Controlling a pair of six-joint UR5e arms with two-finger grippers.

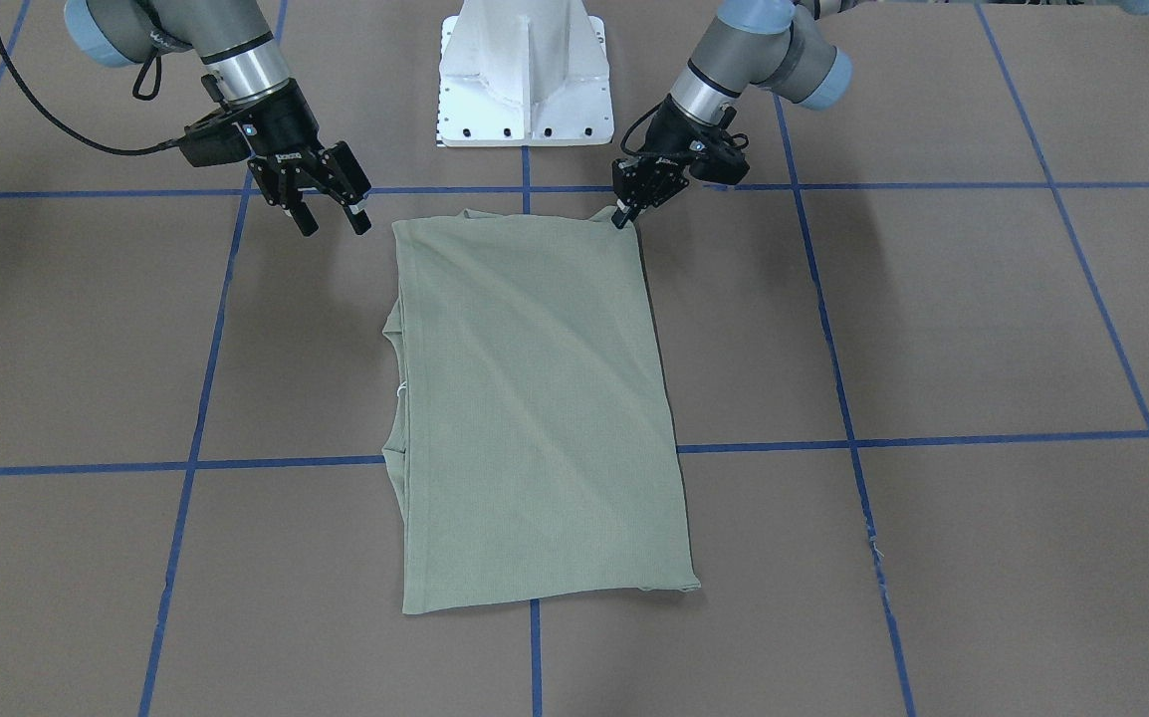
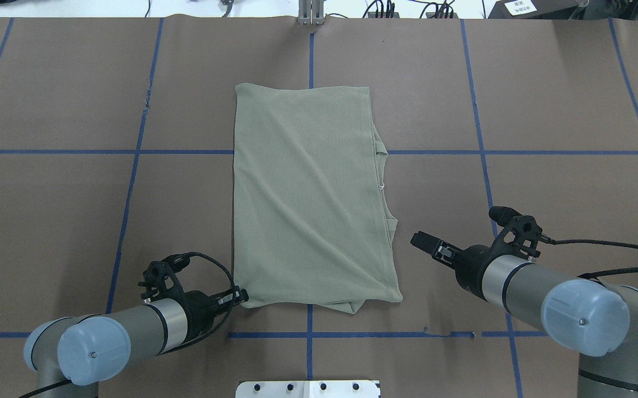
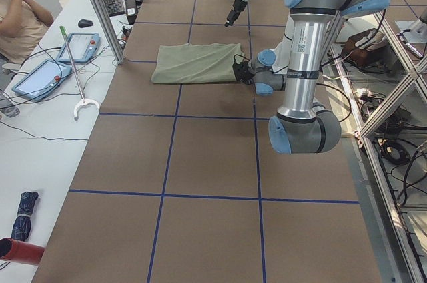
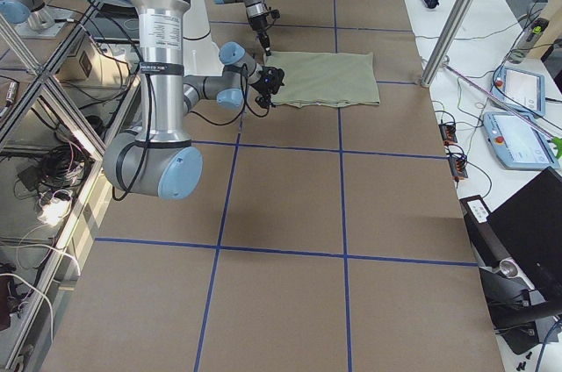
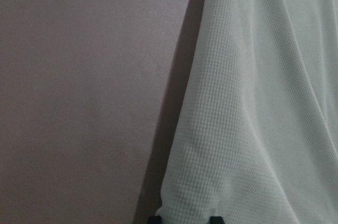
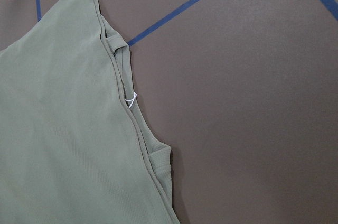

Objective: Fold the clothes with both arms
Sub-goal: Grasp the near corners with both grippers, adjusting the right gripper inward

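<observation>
The clothes (image 1: 535, 398) are one sage-green knit shirt, folded into a long rectangle and lying flat mid-table (image 2: 308, 193). My left gripper (image 1: 622, 217) sits low at the shirt's corner nearest the robot (image 2: 240, 296), closing on the fabric. In the left wrist view the knit cloth (image 5: 253, 102) runs down between its fingertips. My right gripper (image 1: 331, 214) hovers open beside the other near corner, clear of the cloth (image 2: 427, 243). The right wrist view shows the shirt's layered side edge (image 6: 53, 129) with a small white thread.
The white pedestal base (image 1: 525, 75) stands just behind the shirt. Brown table covering with blue tape lines (image 2: 131, 152) spreads on all sides. A side table holds tablets (image 3: 80, 46), with a seated person (image 3: 20, 9) beyond and a metal post (image 3: 100, 9).
</observation>
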